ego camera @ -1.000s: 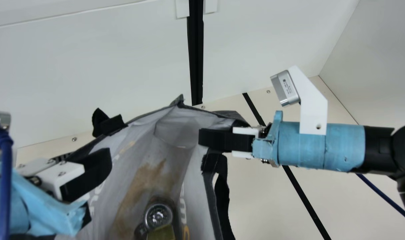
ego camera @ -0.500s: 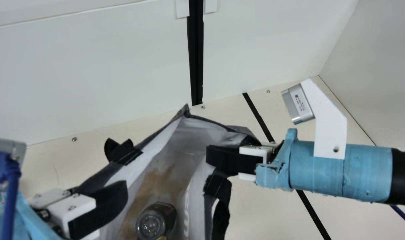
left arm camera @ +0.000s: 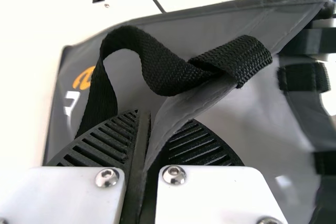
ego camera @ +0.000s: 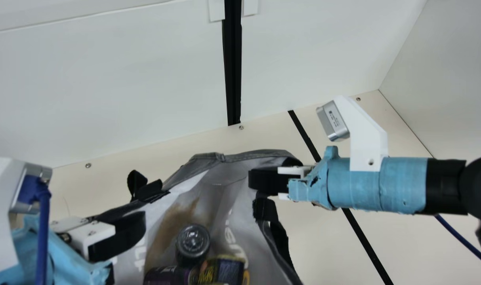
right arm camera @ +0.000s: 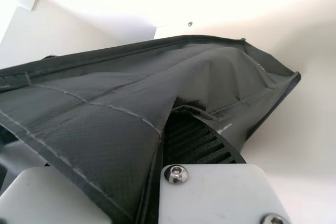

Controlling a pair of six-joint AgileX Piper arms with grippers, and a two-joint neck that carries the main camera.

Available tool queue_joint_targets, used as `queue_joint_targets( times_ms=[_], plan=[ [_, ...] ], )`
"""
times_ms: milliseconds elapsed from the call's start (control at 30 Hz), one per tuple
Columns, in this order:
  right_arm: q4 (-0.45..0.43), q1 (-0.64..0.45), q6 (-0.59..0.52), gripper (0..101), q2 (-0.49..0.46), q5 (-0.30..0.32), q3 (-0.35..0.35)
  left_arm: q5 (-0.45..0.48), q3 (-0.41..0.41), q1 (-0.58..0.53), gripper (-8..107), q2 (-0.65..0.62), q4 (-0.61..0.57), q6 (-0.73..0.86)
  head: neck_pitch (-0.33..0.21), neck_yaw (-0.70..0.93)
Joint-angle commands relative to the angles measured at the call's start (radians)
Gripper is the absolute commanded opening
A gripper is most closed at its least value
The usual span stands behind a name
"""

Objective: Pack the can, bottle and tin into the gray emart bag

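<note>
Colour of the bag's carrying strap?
The strap is plain black woven webbing; it shows best in the left wrist view.

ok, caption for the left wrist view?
Left gripper pinching the gray bag's edge beside a looped black strap.

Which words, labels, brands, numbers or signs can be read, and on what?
No whole word can be read.
Gray emart bag: lettering cut off and blurred.
Yellow-labelled item inside: print too blurred.
Purple item beside it: print too blurred.
Right arm's camera: label too small.
</note>
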Motion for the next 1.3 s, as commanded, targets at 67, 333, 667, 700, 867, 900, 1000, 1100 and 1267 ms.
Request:
queue_joint_targets(
  times_ms=[67,333,667,700,867,900,1000,1100,1267],
  plan=[
    [0.042,-0.007,-0.062,0,0.049,-0.002,-0.005,-0.03,0.003,0.027,10,0.033,-0.002,0.063,-0.023,-0.001],
    [0.101,-0.003,-0.144,0,0.157,-0.002,-0.055,-0.061,-0.052,0.07,10,0.129,0.0,0.155,-0.023,-0.001],
    [0.096,0.014,-0.208,0,0.301,-0.002,-0.176,-0.068,-0.196,0.109,10,0.274,0.017,0.214,-0.023,-0.001],
    [0.089,0.016,-0.214,0,0.314,-0.002,-0.191,-0.071,-0.212,0.111,10,0.288,0.019,0.217,-0.023,-0.001],
    [0.063,0.042,-0.246,0,0.372,-0.021,-0.246,-0.086,-0.29,0.118,10,0.356,0.029,0.229,-0.023,-0.001],
    [0.059,0.051,-0.252,0,0.383,-0.029,-0.253,-0.089,-0.306,0.118,10,0.369,0.032,0.23,-0.023,-0.001],
    [0.055,0.074,-0.271,0,0.412,-0.053,-0.269,-0.099,-0.352,0.117,10,0.406,0.044,0.23,-0.023,-0.001],
    [0.058,0.094,-0.292,0,0.437,-0.078,-0.281,-0.105,-0.397,0.114,10,0.44,0.063,0.228,-0.023,-0.001],
    [0.057,0.12,-0.326,0,0.464,-0.118,-0.285,-0.107,-0.461,0.102,10,0.488,0.097,0.217,-0.023,-0.001]
  ],
)
